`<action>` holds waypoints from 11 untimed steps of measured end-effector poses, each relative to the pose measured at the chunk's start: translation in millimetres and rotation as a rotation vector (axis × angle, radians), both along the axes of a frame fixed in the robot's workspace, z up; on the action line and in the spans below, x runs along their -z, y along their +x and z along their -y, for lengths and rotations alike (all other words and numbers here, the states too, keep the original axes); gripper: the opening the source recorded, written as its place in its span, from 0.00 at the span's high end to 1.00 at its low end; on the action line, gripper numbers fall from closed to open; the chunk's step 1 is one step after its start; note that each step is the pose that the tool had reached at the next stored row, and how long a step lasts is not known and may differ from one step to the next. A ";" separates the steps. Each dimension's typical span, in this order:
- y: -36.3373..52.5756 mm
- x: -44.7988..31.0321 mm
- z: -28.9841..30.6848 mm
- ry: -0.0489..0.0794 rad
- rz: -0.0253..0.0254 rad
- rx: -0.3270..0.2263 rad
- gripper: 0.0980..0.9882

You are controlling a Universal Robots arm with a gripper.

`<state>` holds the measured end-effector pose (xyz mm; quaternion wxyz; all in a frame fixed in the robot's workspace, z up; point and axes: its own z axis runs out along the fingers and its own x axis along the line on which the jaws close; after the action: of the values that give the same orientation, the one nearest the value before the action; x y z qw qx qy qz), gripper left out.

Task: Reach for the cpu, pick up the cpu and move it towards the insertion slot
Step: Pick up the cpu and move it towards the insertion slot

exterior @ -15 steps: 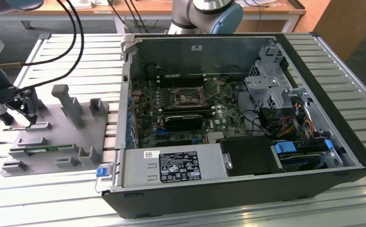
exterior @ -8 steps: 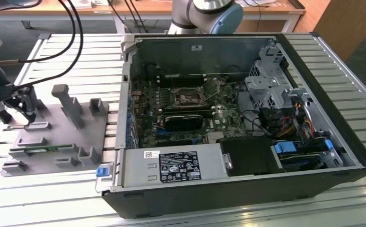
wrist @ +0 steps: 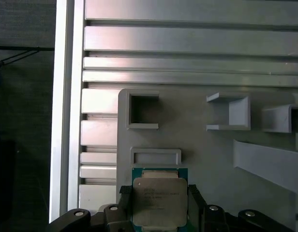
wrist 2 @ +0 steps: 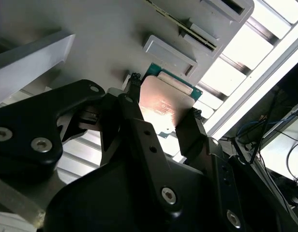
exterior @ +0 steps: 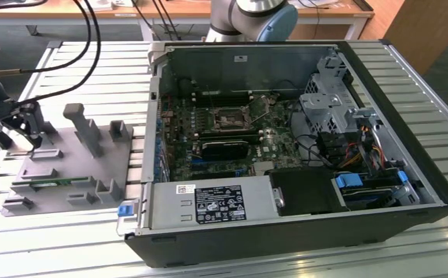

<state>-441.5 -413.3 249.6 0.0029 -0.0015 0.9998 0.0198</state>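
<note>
While the black gripper (wrist 2: 165, 96) clamps the square silver-topped cpu (wrist: 158, 205) at the grey plastic fixture (exterior: 63, 165), pickup seems in hand; reaching the silver-framed insertion slot (exterior: 228, 120) demands a level lift.

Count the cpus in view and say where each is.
1. The cpu is held in the gripper, just over the grey fixture, outside the case. The insertion slot has a dark, bare-looking centre. Others could be hidden inside the case.

the claw (exterior: 25, 139) hangs at the exterior view's left, pointing down, its black fingers (wrist: 125, 197) pinching the cpu (wrist: 158, 203) from both sides.
</note>
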 end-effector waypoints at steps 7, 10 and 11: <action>0.0 -7.3 -0.1 0.000 0.0001 0.000 0.50; -0.1 -11.5 -0.1 0.000 0.0000 0.000 0.50; -0.1 -12.7 -0.2 0.000 0.0000 0.000 0.50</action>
<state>-441.6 -413.1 262.3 0.0029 -0.0015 0.9998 0.0198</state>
